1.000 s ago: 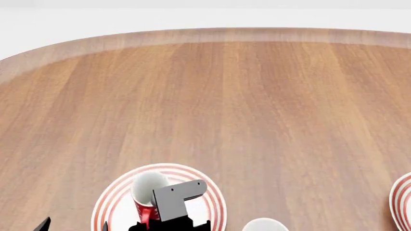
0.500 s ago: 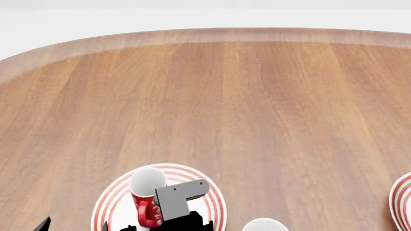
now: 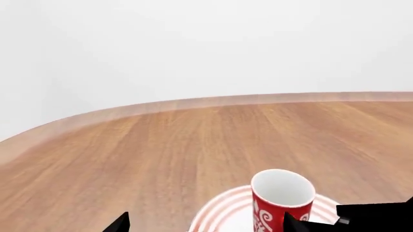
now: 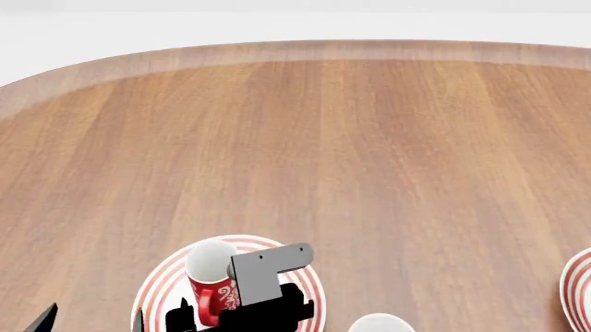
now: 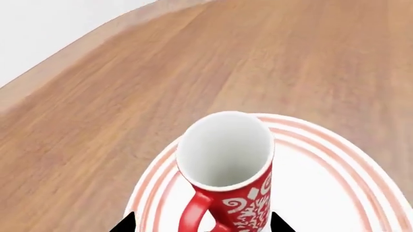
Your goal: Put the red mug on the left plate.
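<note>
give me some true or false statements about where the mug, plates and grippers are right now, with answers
1. The red mug stands upright on the left plate. True.
2. The red mug is full of dark liquid. False: its white inside looks empty.
3. Part of a second ringed plate shows at the table's right edge. True.
4. The red mug lies on its side on the table. False: it is upright on the plate.
5. The right gripper is far from the mug. False: its fingertips flank the mug's base.
</note>
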